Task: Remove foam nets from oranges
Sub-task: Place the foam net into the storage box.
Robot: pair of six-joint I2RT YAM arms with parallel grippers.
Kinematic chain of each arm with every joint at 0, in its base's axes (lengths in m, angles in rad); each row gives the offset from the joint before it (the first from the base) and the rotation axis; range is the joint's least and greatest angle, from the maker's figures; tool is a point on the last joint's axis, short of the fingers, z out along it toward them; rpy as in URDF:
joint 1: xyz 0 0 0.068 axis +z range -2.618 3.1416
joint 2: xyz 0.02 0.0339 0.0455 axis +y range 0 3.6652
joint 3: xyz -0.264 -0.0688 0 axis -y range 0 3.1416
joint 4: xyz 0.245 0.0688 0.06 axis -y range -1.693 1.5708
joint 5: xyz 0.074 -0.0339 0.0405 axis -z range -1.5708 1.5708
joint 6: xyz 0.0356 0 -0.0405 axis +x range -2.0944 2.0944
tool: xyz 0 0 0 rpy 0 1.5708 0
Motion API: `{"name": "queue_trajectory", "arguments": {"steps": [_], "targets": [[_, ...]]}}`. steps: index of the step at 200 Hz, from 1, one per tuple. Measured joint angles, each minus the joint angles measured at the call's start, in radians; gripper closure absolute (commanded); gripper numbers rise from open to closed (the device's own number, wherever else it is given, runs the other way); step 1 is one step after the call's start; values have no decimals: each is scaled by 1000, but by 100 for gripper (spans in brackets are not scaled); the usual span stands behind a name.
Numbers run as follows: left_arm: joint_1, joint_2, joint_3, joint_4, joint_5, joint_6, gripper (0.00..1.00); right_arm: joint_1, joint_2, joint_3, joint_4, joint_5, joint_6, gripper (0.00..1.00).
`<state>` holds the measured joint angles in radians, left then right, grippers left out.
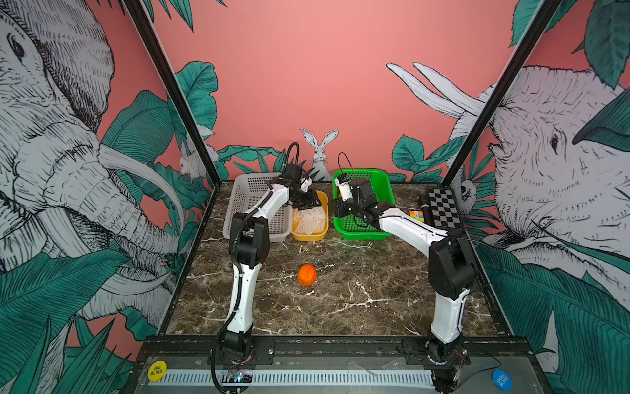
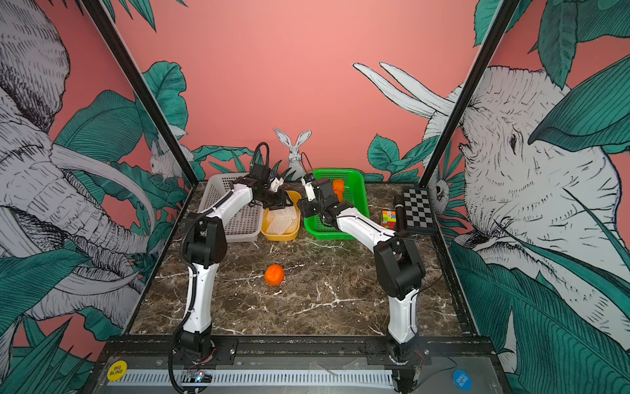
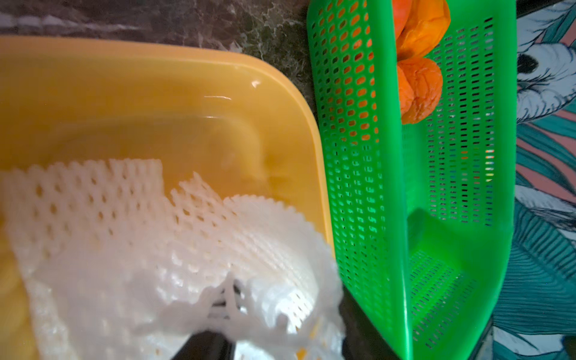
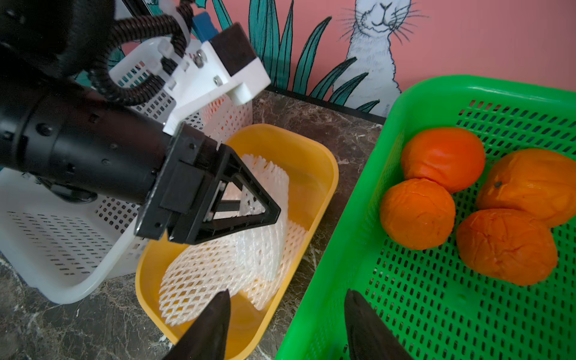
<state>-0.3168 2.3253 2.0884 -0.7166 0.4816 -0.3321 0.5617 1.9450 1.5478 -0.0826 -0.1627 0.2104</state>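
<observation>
Left pincer (image 4: 276, 215), reached forward, hangs over white foam nets (image 4: 218, 265) in the yellow plastic tray (image 4: 330, 174); whether it grips them cannot be told. Only the right wrist view shows four bare oranges (image 4: 417, 215) in the green perforated basket (image 4: 436, 311); right pincer (image 4: 288, 293) gapes empty.

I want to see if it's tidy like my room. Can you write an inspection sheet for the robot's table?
Surface: dark marble tabletop, one bare orange lying loose.
Job's things: four oranges in green basket; foam nets in yellow tray.
Clutter: puzzle cube, checkerboard, white basket.
Grippers: left gripper over yellow tray, state unclear; right gripper open, empty.
Cables: black ribbed hose on left arm.
Surroundings: pink walls with painted animals.
</observation>
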Motion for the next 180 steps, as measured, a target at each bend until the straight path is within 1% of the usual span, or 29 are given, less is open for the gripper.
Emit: {"name": "queue_trajectory", "arguments": {"steps": [31,73,90,108,131,161,180], "targets": [[2,-1,3,-4,-21,32,31,0,24,13,-5,-6,8,42],[6,-13,1,-6,-45,74,19,0,33,48,-5,-10,11,41],[6,-33,-11,-4,-46,83,10,0,35,57,-5,-12,11,41],[6,-56,-26,3,-45,84,3,0,37,58,-5,-16,11,41],[6,-90,-47,11,-49,86,1,0,40,58,-5,-23,12,41],[7,-113,-49,14,-52,88,1,0,44,60,-5,-33,14,41],[10,-115,-49,16,-50,86,3,0,47,60,-5,-37,18,42]]}}
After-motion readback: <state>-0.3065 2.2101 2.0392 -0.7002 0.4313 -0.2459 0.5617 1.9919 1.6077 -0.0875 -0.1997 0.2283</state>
